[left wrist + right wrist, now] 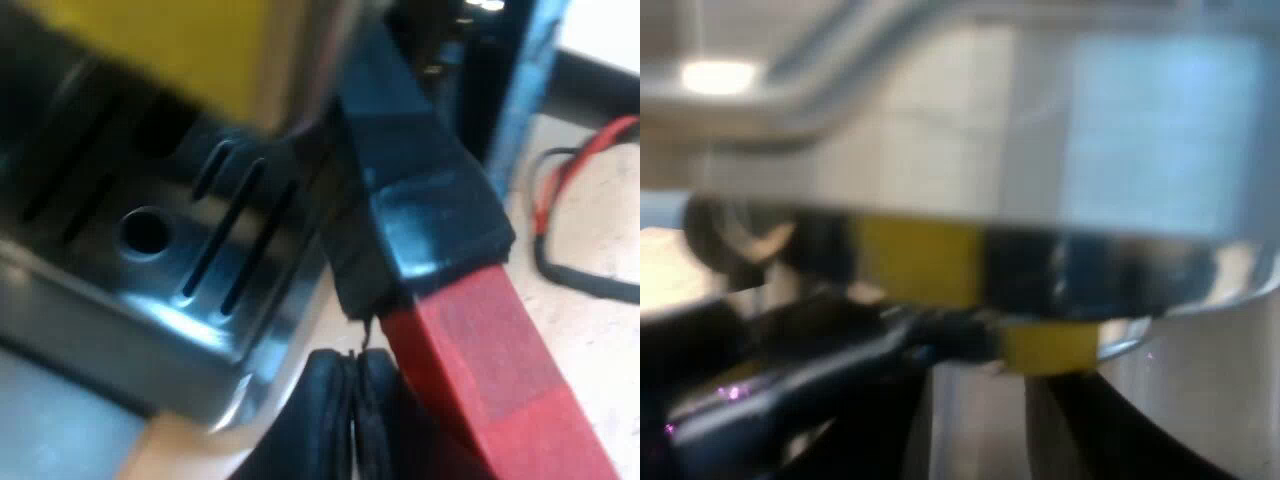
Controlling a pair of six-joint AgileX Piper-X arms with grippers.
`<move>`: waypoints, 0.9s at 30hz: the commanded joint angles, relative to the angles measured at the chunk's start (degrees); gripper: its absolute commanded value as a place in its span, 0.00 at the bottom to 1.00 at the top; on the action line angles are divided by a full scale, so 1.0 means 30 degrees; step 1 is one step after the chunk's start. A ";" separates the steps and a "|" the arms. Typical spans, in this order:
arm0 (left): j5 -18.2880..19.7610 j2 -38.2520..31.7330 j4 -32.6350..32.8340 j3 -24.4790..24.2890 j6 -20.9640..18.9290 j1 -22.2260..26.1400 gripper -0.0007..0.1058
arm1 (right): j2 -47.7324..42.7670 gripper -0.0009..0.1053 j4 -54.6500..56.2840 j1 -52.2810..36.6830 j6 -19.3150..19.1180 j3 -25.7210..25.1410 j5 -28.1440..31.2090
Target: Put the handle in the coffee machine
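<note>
Left wrist view: holder's dark handle with red end, alongside the machine's slotted drip tray. Left gripper clenched, fingers pressed together just beside the red end, seemingly touching it.
Right wrist view: blurred metal rim close by the right gripper, fingers parted.

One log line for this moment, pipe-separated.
handle: by drip tray corner | left gripper: shut, beside handle's red end | right gripper: open, below round metal part
</note>
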 commanded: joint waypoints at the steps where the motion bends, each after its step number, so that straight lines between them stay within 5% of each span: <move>1: 0.1027 -0.0149 0.0863 0.0208 0.0076 -0.0920 0.01 | -0.1133 0.27 -0.2213 -0.0414 -0.0318 -0.0703 -0.0143; 13: 0.1354 -0.0696 0.1053 0.0433 -0.0272 -0.4124 0.01 | -0.1363 0.27 -0.0261 -0.0286 -0.0234 -0.0703 -0.0143; 15: 0.1354 -0.0853 0.1053 0.0433 -0.0356 -0.4226 0.01 | -0.1555 0.27 0.1103 -0.0260 0.0234 -0.0703 -0.0143; 17: 0.1354 -0.1317 0.1053 0.0433 -0.0401 -0.4234 0.01 | -0.2031 0.27 0.4478 -0.0273 0.2164 -0.0703 -0.1687; 22: 0.1423 -0.2058 0.0887 0.0837 -0.0897 -0.4234 0.01 | -0.2704 0.27 0.7830 -0.0173 0.2421 -0.0703 -0.2756; 27: 0.1491 -0.2913 -0.1009 0.1962 -0.2959 -0.4234 0.01 | -0.3200 0.27 1.0146 -0.0146 0.3565 -0.0703 -0.3590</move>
